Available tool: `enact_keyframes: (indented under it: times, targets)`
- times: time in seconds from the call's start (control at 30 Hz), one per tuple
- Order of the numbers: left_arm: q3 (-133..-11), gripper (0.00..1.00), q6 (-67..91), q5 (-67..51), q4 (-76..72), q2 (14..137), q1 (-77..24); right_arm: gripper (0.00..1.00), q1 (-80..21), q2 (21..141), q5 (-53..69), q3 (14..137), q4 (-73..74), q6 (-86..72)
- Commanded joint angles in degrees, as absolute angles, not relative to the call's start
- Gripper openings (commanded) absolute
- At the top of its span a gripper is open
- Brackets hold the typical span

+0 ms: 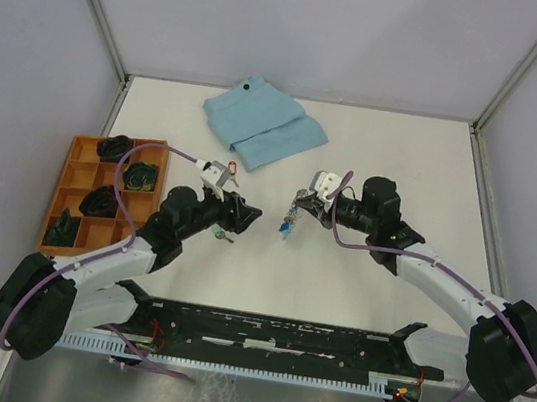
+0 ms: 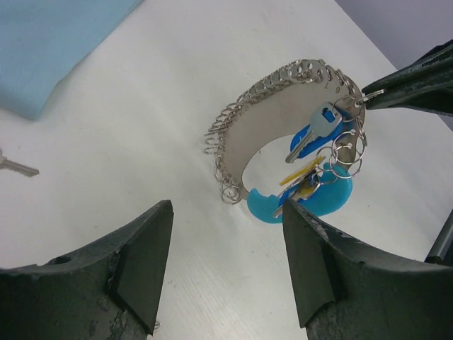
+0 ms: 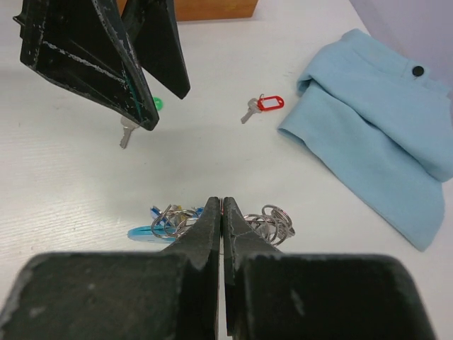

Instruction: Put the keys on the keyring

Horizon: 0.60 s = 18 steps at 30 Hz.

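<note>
My right gripper (image 3: 223, 202) is shut on the keyring (image 2: 272, 106), a loop of grey chain links with a light-blue strap (image 2: 333, 200) and a yellow tag (image 2: 301, 172). It holds the keyring well above the table at mid-table (image 1: 293, 215). The blue-tagged key (image 2: 315, 131) hangs on the keyring. My left gripper (image 2: 226, 234) is open and empty, its fingertips just short of the keyring. The red-tagged key (image 3: 263, 105) lies loose on the table near the cloth (image 1: 231, 167). The green-tagged key (image 3: 129, 133) lies under my left gripper's fingers (image 3: 92, 49), its tag partly hidden.
A folded light-blue cloth (image 1: 263, 124) lies at the back centre of the table. An orange compartment tray (image 1: 79, 148) holding dark objects stands at the left edge. A loose silver key shaft (image 2: 15, 166) shows at the left of the left wrist view.
</note>
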<state>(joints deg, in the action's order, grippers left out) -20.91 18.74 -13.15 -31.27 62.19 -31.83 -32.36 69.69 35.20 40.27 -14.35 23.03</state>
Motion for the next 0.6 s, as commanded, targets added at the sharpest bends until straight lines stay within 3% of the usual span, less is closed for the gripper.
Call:
enact_keyframes:
  times: [0.0,0.57]
  targets:
    - [-19.6,0.71,22.3,-8.5,-27.8,58.4,-31.2,0.01,-33.2,70.0,38.5,39.7,-18.4,21.2]
    - [-16.8,0.75,28.7,-4.0,-16.2,51.7,-30.8,0.01,-35.9,72.5,37.0,36.2,-9.9,19.9]
